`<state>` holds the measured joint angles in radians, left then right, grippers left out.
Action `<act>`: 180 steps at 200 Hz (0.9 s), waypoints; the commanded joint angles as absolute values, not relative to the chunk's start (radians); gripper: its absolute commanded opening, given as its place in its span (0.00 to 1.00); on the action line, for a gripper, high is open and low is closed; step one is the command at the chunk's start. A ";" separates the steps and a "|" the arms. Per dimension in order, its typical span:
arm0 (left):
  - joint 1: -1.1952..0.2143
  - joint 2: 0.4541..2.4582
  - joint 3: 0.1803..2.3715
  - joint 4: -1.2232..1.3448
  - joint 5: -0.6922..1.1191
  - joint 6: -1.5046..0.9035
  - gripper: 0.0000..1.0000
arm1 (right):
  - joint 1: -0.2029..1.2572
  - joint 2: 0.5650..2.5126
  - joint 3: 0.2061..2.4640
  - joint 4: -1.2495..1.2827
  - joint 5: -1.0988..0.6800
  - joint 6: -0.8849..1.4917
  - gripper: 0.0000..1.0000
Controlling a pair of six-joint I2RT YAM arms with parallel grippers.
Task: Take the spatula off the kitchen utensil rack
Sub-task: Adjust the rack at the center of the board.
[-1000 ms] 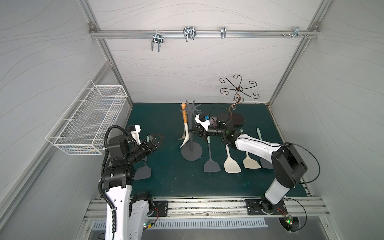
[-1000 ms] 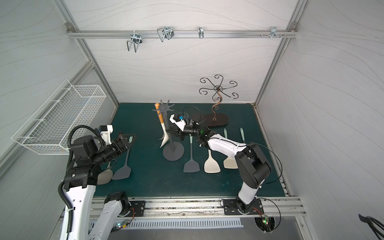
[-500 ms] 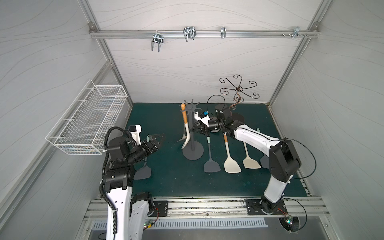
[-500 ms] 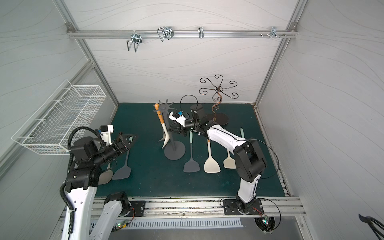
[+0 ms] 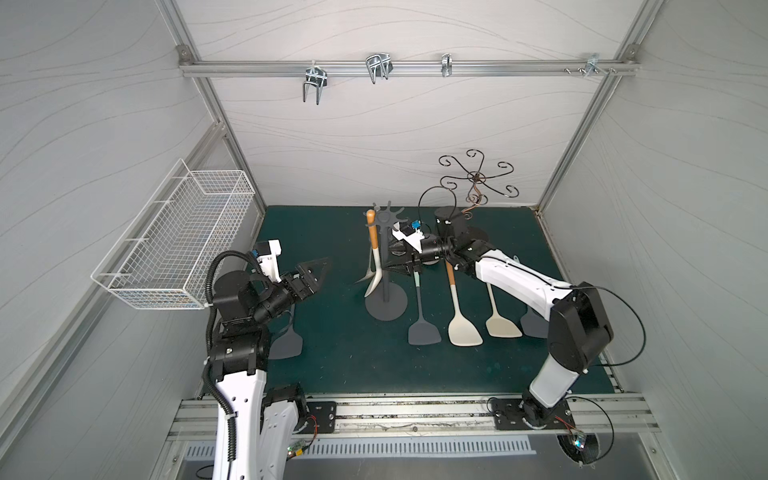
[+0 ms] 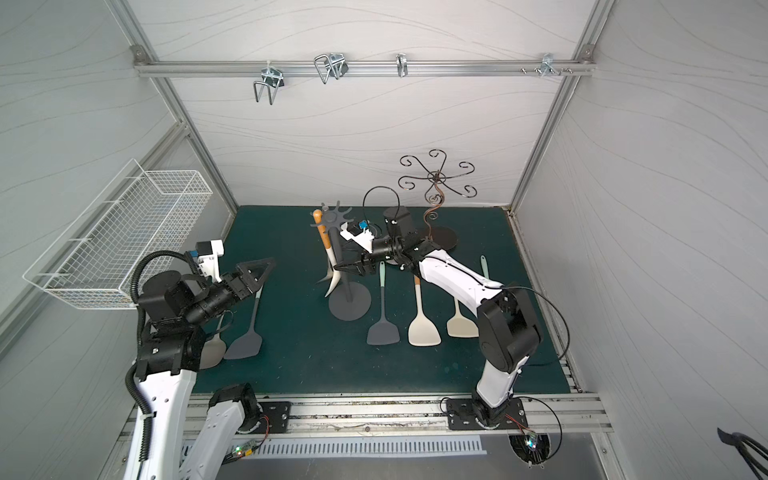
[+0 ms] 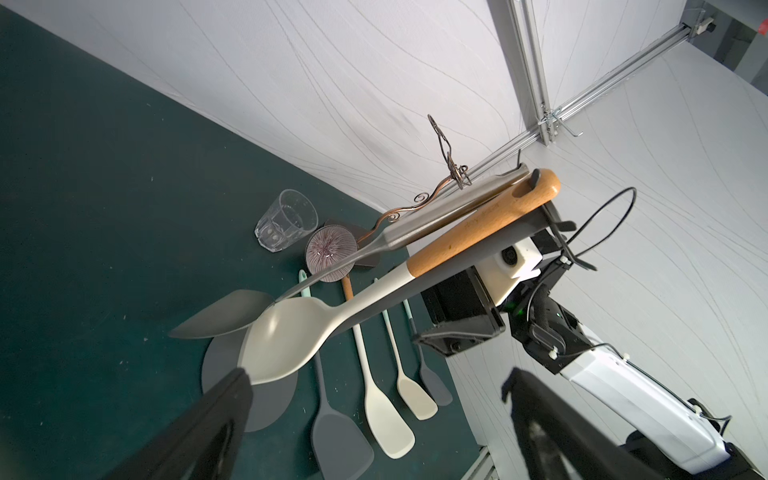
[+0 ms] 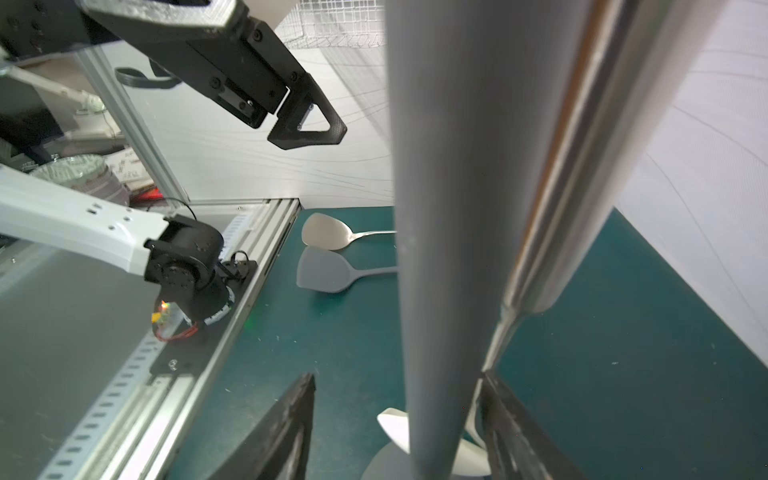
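Bright, even light, faint soft shadows, wide-angle bending at edges, close rack pole (image 8: 440,208) blurred

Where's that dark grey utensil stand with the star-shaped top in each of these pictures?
Both top views: the kitchen utensil rack stands upright on the green mat, near its centre.
Left wrist: it slants across the picture's centre.
Right wrist: its pole fills the middle, with the right gripper jaws on either side.
Shared landmark: that mat, in every view.
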<state>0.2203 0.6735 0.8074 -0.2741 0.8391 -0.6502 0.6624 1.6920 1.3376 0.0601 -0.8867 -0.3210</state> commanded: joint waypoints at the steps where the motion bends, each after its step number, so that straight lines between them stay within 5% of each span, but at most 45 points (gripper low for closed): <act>1: 0.200 0.696 0.816 -0.115 0.870 -0.632 0.99 | 0.655 1.604 1.291 0.079 -0.838 -0.286 0.68; 91: -0.008 0.920 0.875 0.025 0.885 -0.201 0.93 | 0.635 1.248 0.990 0.139 -0.554 0.017 0.75; 117: -0.026 0.987 0.876 0.108 0.924 -0.246 0.71 | 0.626 1.154 0.949 0.104 -0.509 0.046 0.76; 180: -0.177 1.048 0.845 0.195 0.786 -0.222 0.52 | 0.615 0.979 0.823 0.149 -0.453 0.227 0.78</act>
